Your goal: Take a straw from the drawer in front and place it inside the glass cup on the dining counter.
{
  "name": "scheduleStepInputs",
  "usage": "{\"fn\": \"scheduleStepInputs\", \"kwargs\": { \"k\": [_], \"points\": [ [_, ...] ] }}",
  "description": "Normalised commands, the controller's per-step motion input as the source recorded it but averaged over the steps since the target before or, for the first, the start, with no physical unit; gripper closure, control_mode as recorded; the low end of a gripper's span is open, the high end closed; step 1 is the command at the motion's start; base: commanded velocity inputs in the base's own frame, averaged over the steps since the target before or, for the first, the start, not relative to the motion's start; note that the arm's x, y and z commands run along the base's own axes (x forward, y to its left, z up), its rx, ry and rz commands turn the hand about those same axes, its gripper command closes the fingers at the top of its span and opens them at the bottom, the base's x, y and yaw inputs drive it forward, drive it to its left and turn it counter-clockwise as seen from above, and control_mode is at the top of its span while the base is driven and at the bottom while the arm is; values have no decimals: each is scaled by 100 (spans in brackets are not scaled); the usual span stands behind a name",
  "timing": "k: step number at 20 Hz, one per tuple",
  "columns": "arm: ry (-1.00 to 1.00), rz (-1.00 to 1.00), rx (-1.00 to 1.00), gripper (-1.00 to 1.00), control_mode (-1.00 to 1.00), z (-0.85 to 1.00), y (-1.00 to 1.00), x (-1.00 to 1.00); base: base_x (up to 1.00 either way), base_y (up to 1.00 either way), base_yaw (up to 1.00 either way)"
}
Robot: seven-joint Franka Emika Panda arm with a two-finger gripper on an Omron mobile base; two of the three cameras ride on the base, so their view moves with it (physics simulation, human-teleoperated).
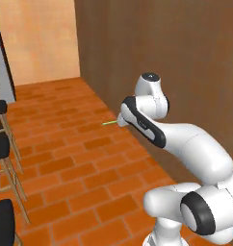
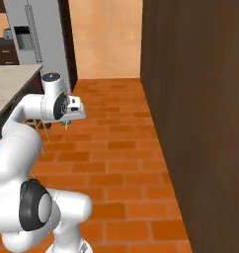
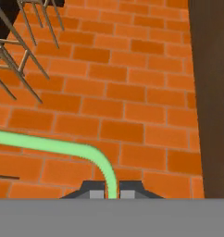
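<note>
Going left to right: the stools [image 1: 2,144] are crowding the left edge, so a wide swing is risking a clip. The gripper [image 3: 112,190] is pinching the straw [image 3: 63,147] at one end, so it could slip. Open brick floor [image 1: 75,168] mid-scene; the dark wall [image 1: 161,53] is boxing in the right.

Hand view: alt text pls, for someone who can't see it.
The gripper is shut on a light-green straw, which rises between the fingertips and bends off toward the left edge. Behind it lie an orange brick floor, stool legs at upper left and a dark wood wall on the right.
</note>
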Motion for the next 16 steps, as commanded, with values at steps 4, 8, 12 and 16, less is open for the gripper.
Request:
{"fn": "scheduleStepInputs", "kwargs": {
  "k": [4, 8, 12, 16],
  "points": [
    [0, 0, 0, 100, 100, 0, 0, 0, 100, -26, 69],
    [0, 0, 0, 100, 100, 0, 0, 0, 100, -47, 56],
    [0, 0, 0, 100, 100, 0, 0, 0, 100, -50, 50],
    [0, 0, 0, 100, 100, 0, 0, 0, 100, -52, 50]
  ]
}}
